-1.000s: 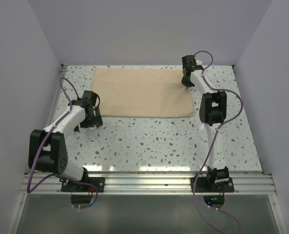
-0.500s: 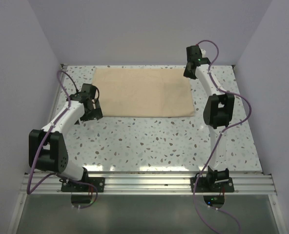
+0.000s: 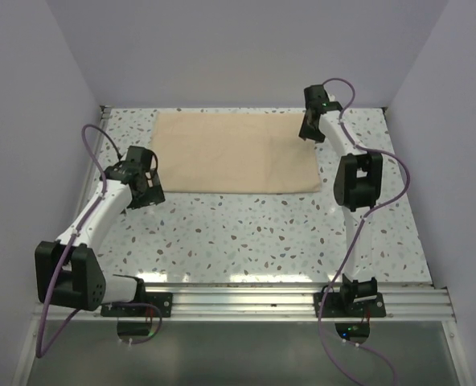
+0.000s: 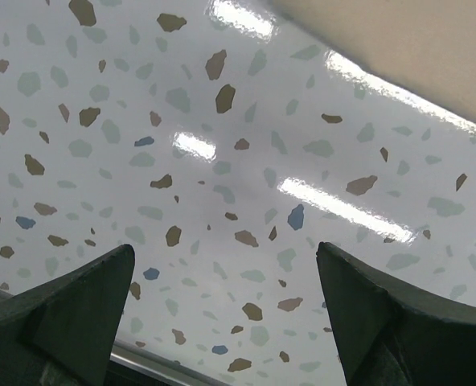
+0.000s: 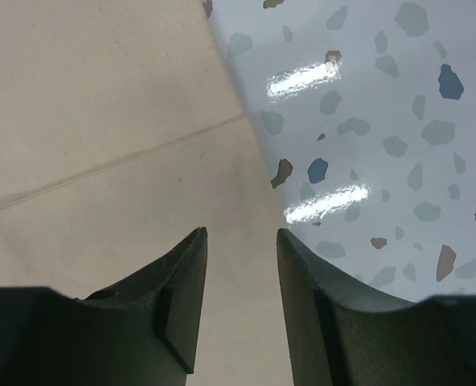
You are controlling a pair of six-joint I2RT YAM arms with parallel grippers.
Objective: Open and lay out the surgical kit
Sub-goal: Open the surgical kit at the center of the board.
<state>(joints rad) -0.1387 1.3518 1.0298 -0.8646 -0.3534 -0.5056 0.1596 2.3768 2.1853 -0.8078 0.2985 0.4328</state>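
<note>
1. The left claw (image 3: 148, 186) is spread wide. In the left wrist view its two dark fingers (image 4: 69, 314) stand far apart at the bottom corners, with nothing between them.
2. Only the bare speckled desk (image 4: 222, 121) lies under and between the fingers of this claw.
3. The cloth wrap (image 3: 234, 153) lies ahead of the left claw and off to its right, with its near left corner just beside the claw but not touching it. In the wrist view it shows only as a tan strip in the upper right corner.
4. The wrap is a flat tan rectangle on the far half of the desk, between the two claws.
5. The right claw (image 3: 309, 129) sits over the wrap's right edge, near its far right corner.
6. This claw is only slightly parted. The right wrist view shows a narrow gap between its fingers (image 5: 174, 297), and nothing is pinched in it.
7. In that view the wrap's edge runs down to the right finger's tip. Cloth fills the side under the left finger, and glossy desk shows on the side of the right finger.
8. A thin straight fold line crosses the cloth ahead of the right claw, slanting toward the edge.
9. I cannot tell whether the right claw's tips touch the cloth.
10. A purple cable (image 3: 93, 149) loops beside the left arm, behind its claw.
</note>
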